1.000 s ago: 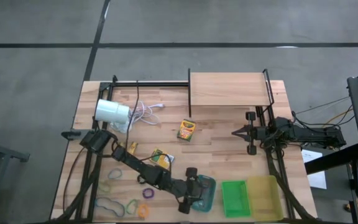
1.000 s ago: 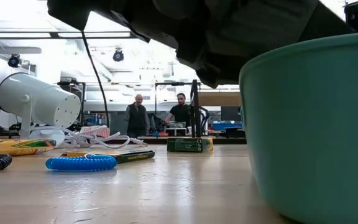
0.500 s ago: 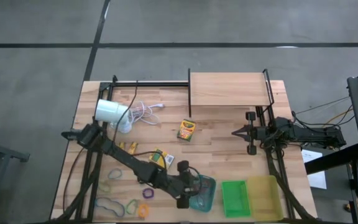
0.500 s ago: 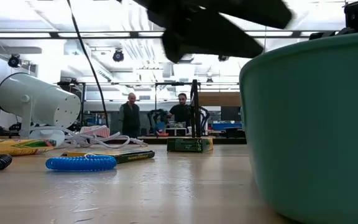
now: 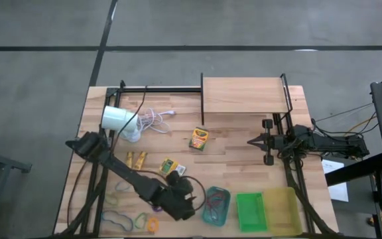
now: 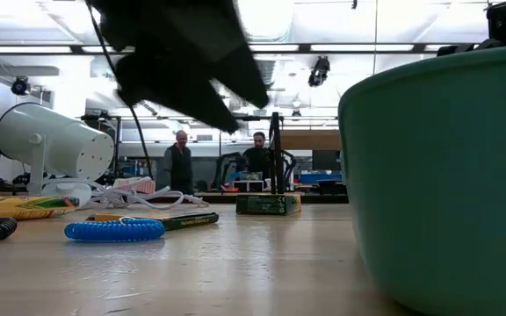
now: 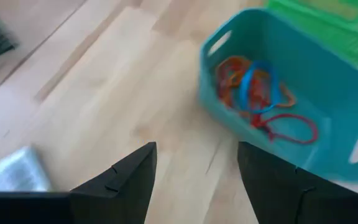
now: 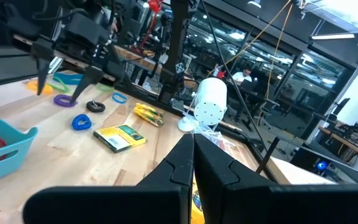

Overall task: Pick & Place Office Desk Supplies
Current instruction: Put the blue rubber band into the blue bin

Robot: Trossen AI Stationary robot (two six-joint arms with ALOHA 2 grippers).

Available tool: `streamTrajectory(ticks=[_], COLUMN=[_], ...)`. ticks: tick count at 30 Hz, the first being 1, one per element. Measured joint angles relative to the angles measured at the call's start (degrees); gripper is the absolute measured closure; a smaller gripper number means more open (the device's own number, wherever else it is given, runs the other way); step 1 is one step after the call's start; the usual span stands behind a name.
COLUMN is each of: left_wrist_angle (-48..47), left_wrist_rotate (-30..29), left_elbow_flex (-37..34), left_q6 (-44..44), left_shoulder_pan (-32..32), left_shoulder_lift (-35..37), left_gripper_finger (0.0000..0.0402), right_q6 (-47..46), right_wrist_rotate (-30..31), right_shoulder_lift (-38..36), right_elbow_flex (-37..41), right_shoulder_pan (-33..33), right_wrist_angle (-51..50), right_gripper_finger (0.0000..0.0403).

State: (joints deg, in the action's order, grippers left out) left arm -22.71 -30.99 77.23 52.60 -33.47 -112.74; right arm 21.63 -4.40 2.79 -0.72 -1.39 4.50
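I am holding my left gripper (image 7: 194, 180) spread and empty above the desk (image 5: 237, 166), just beside the teal tray (image 5: 219, 214), where orange, red and blue loops (image 7: 257, 96) are lying. I judge one drop is done and I am between picks. Next I am needing a loop (image 5: 156, 206) near the desk's front edge. My right gripper (image 8: 192, 155), pressed together, is waiting by the shelf (image 5: 244, 96)
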Motion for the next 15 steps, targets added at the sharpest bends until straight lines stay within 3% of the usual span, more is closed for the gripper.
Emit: streamTrajectory(ticks=[10,15], left_wrist_angle=[-15.3,-25.3], left_wrist_rotate=[-2.5,0.6], left_elbow_flex=[0.0,0.0], left_q6=[22.0,33.3], left_shoulder_pan=[-5.0,-6.9], left_shoulder_lift=[2.3,3.7], left_gripper_finger=[0.0174,0.0174], right_q6=[0.0,0.0], right_wrist_rotate=[0.0,0.0], right_shoulder_lift=[0.0,0.0], right_elbow_flex=[0.0,0.0], right_shoulder_pan=[0.0,0.0], right_wrist_angle=[0.0,0.0], right_gripper_finger=[0.0394,0.0394])
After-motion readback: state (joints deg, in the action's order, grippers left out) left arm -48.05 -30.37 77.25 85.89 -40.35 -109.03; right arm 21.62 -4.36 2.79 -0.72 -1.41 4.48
